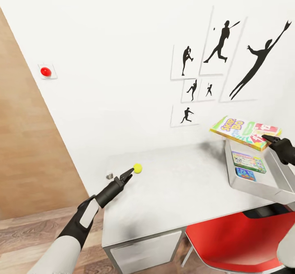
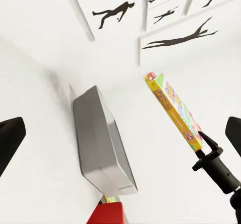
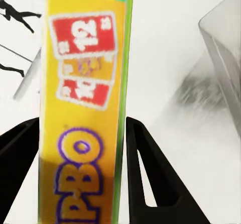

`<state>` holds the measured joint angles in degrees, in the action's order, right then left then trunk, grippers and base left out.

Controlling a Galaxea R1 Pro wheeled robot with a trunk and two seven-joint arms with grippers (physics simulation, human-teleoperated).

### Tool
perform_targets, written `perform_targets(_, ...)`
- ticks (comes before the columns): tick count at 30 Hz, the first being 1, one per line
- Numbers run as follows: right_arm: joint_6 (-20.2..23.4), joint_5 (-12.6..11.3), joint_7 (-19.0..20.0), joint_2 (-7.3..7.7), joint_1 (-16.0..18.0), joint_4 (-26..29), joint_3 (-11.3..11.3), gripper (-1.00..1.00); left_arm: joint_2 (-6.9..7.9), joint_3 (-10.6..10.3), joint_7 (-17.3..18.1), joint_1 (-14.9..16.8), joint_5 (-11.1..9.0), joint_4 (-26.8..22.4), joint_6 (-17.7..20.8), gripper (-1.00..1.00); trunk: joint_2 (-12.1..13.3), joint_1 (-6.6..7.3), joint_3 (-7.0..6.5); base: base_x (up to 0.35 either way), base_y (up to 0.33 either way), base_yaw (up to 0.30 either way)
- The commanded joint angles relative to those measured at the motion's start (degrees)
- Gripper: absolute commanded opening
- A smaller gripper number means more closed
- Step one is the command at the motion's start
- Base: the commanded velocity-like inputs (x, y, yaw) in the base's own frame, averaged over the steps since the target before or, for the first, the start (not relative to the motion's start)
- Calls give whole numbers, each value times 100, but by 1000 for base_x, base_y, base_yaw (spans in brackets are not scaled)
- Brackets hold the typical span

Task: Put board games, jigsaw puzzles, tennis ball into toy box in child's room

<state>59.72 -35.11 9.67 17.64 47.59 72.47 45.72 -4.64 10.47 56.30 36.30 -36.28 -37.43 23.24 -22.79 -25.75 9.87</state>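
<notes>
Board games: your right gripper [image 1: 268, 139] is clamped on the yellow-green game [image 1: 245, 132], fingers pinching its near right edge, and holds it in the air above the far end of the toy box [image 1: 262, 186], tilted slightly. In the right wrist view that game [image 3: 85, 108] stands edge-on between the two dark fingers [image 3: 145, 169], its red number panels and purple lettering legible. Two other games already lie flat inside the box: a white-green game [image 1: 248, 161] toward the far end and a blue game [image 1: 245, 173] just nearer, side by side on the grey floor of the bin. The box sits on the right part of the table [image 1: 180, 192], with a red chair [image 1: 241, 239] below its near edge. Your left gripper [image 1: 129, 173] reaches over the left part of the table, its tips just beside the tennis ball [image 1: 137, 168]; the fingers stand apart in the left wrist view, with nothing between them, and whether the tips touch the ball cannot be told. A small grey object [image 1: 110, 176] rests near the table's far left corner. From the left wrist camera you see the box [image 2: 103, 143] from outside and the held game [image 2: 175, 111] with the right gripper [image 2: 207, 146] on it. Sports silhouettes [image 1: 221, 44] hang on the white wall, with a red button [image 1: 46, 71] to the left.
</notes>
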Motion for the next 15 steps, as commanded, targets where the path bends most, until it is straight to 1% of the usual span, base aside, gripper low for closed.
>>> perform_targets(1, 28, 48, -167, -5, 195, -143, 11, -100, -10, 23, 2, 22, -6, -8, 71, 100, -12, -3, 13, 0, 0, -3)
perform_targets(2, -112, 41, -345, -9, 355, -274, 12, -100, -14, 24, -10, 35, -7, -13, 84, 100, -12, -3, 13, 0, 0, -3)
perform_targets(3, -112, 41, -345, -9, 355, -274, 12, -100, -14, 24, -10, 35, -7, -13, 84, 100, -12, -3, 12, 0, 0, -3)
perform_targets(6, -826, 28, -712, -17, 696, -689, 10, -100, -24, 21, -33, 61, -13, -25, 110, 100, -12, -3, 12, 0, 0, -2)
perform_targets(7, -826, 28, -712, -17, 696, -689, 10, -100, -24, 21, -33, 61, -13, -25, 110, 100, -12, -3, 12, 0, 0, -1)
perform_targets(9, -1313, 21, -869, -18, 832, -1054, 3, -100, -32, 19, -45, 74, -18, -29, 121, 100, -12, -3, 12, 0, 0, -1)
perform_targets(11, -1651, 0, -984, -17, 938, -1437, -2, -100, -38, 18, -53, 82, -18, -32, 130, 100, -12, -3, 12, 0, 0, 0)
perform_targets(12, -1771, -17, -1028, -16, 998, -1611, -4, -100, -42, 14, -56, 85, -18, -33, 137, 100, -12, -3, 12, 0, 0, 0)
perform_targets(13, -1771, -17, -1028, -16, 998, -1611, -4, -100, -42, 14, -56, 85, -18, -33, 137, 100, -12, -3, 12, 0, 0, 0)
perform_targets(15, -1948, -59, -1093, -21, 1109, -1885, -2, -100, -49, -16, -62, 89, -25, -34, 158, 100, -12, -3, 12, 0, 0, -3)
